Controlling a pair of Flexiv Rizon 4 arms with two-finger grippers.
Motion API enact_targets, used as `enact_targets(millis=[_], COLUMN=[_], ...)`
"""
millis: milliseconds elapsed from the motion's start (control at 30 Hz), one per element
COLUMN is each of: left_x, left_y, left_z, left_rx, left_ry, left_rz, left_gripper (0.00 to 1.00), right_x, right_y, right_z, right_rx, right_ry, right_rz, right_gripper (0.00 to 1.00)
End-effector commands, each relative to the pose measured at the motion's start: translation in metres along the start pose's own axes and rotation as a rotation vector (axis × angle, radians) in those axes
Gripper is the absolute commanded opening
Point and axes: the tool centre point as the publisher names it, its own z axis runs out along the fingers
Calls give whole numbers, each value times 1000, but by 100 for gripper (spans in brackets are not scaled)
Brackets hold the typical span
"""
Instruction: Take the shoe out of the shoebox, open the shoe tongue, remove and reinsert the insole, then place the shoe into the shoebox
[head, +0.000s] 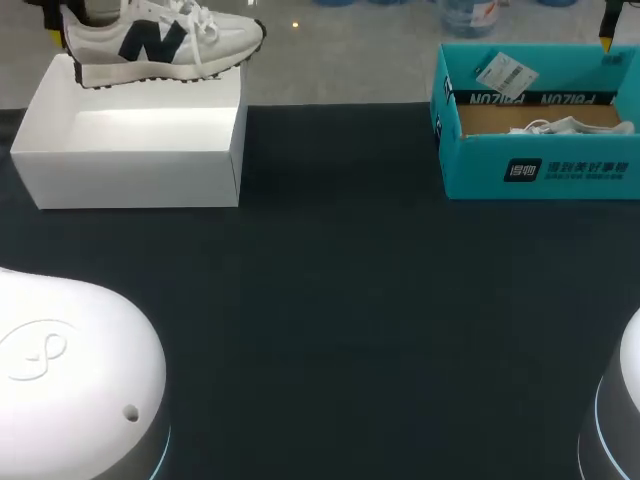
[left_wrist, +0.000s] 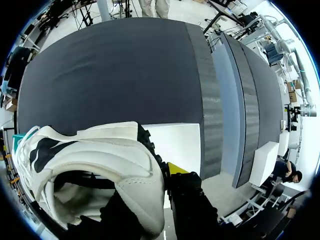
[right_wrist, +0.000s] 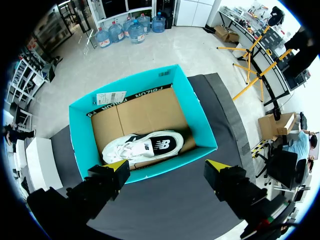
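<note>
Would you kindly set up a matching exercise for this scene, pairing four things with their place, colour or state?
Things:
1. white box
2. teal shoebox
3. right gripper
4. table

Descriptions:
a. open, above the teal shoebox
b. dark, under both boxes
c. has a shoe at its far edge
d. has a second shoe lying inside, on cardboard

Pairs: 1-c, 2-d, 3-a, 4-b.
</note>
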Motion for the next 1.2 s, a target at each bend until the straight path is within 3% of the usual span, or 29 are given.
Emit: enact_targets(millis=[33, 300, 1200], left_x=[-7, -25, -123], left_y=[-30, -55, -134], left_z=[-2, -5, 7], left_rx=[-198, -187, -95], left_ry=[0, -51, -130], left_rz=[30, 76, 329], left_gripper=[0, 0, 0], right_x=[0, 0, 0], right_y=[-1, -1, -1], right_z=[0, 0, 0], right_rx=[-2, -2, -2], right_ry=[2, 2, 2], right_rz=[1, 1, 1], right_gripper=[100, 100, 100])
